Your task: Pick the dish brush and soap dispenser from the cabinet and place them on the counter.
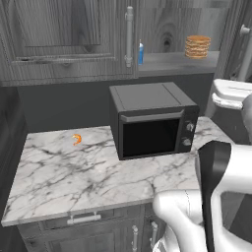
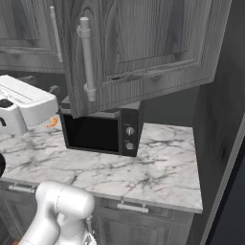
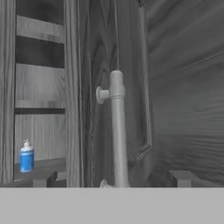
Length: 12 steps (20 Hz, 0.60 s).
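Observation:
The soap dispenser [image 1: 141, 53], a small blue bottle with a white pump, stands on the grey inner shelf of the cabinet [image 1: 64, 39], just right of the closed left door. In the hand view the soap dispenser [image 3: 26, 156] shows at the lower left, behind the edge of the swung-out door. My gripper [image 3: 113, 180] is open, and its two dark fingertips [image 3: 44, 179] flank the door's silver bar handle [image 3: 117, 131], which is close ahead. The dish brush is out of view. The white marble counter [image 1: 74, 172] lies below.
A black microwave [image 1: 152, 120] sits on the counter under the shelf. A stack of tan discs [image 1: 197, 47] stands at the shelf's right end. A small orange curled item [image 1: 77, 139] lies at the counter's back left. The open cabinet door [image 2: 143, 43] hangs over the microwave.

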{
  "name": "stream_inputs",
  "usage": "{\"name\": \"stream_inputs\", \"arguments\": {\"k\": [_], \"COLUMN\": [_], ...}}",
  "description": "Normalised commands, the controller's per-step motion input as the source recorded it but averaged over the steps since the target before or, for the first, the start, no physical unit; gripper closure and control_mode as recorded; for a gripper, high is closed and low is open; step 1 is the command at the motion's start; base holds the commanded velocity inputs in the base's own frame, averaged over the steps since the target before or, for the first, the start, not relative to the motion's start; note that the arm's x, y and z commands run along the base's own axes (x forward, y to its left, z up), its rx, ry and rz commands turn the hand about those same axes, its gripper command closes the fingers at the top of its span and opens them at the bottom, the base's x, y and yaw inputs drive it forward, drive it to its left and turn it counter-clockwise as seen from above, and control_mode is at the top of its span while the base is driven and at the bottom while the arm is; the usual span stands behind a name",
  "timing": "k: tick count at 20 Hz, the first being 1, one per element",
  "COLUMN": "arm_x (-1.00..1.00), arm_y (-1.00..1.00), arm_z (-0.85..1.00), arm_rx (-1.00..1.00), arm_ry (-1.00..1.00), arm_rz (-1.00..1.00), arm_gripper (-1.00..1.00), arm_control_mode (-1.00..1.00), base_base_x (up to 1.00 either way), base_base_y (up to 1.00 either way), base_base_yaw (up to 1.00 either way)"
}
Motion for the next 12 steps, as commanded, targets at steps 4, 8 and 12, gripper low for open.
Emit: {"name": "stream_inputs", "arguments": {"k": [4,8,12], "arm_x": [-0.08,-0.01,0.00], "arm_y": [0.37,0.38,0.36], "arm_z": [0.00,0.00,0.00], "arm_rx": [0.00,-0.01,-0.01], "arm_ry": [0.00,0.00,0.00], "arm_rz": [-0.13,-0.11,-0.10], "arm_gripper": [-1.00,-1.00,-1.00], "arm_control_mode": [-1.00,-1.00,-1.00], "base_base_x": [0.00,0.00,0.00], "base_base_y": [0.00,0.00,0.00], "base_base_yaw": [0.00,0.00,0.00]}}
